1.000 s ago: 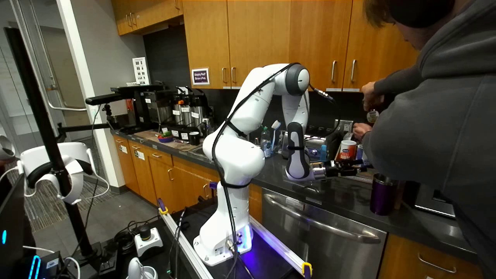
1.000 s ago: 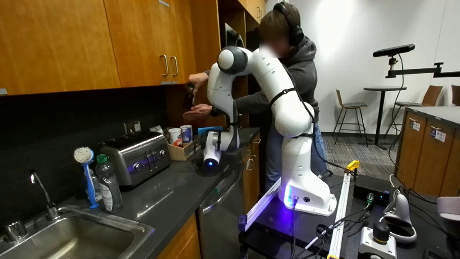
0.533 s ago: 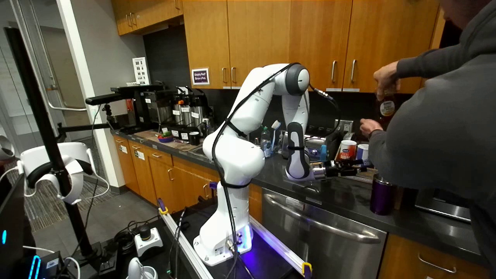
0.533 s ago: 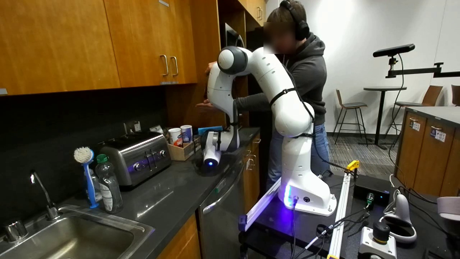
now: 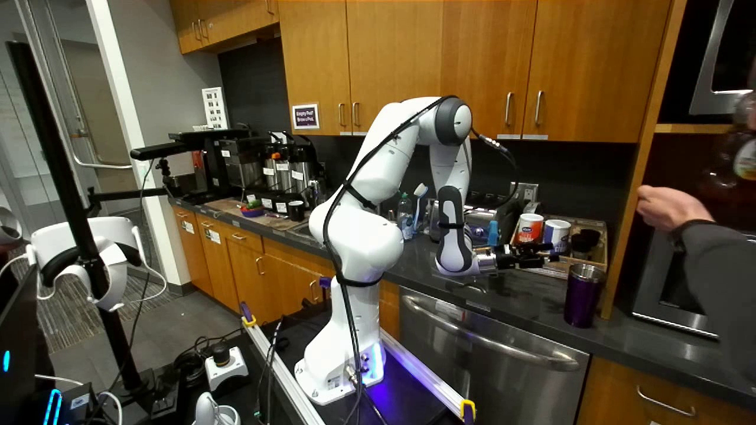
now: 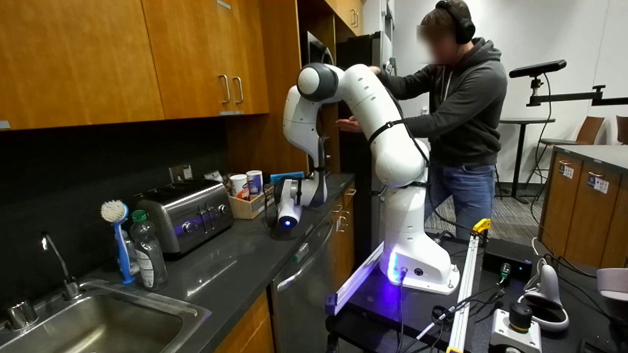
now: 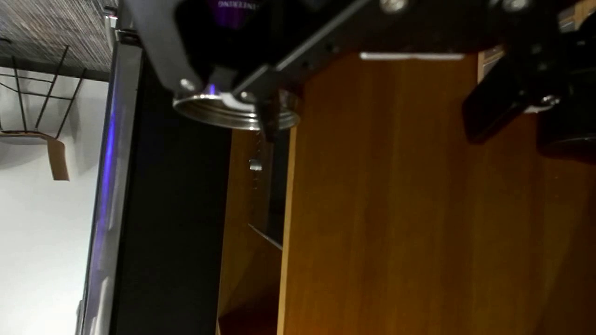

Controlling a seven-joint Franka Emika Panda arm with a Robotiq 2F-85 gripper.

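My gripper is open and empty, pointing sideways low above the dark counter. Its two fingers stand wide apart in the wrist view. A purple tumbler with a silver rim stands upright on the counter, a little beyond the fingers. In the wrist view its rim shows partly behind one finger. A wooden box beside the gripper holds a red-and-white canister, a blue-and-white canister and dark items. In an exterior view the arm's wrist hides the gripper and tumbler.
A toaster, a green-capped bottle, a brush and a sink line the counter. A wooden panel and a microwave stand past the tumbler. A person holds a dark bottle nearby.
The person has stepped back from the counter, carrying the dark bottle away from the gripper. The box, tumbler and microwave are now uncovered in an exterior view. The arm and gripper have not visibly moved.
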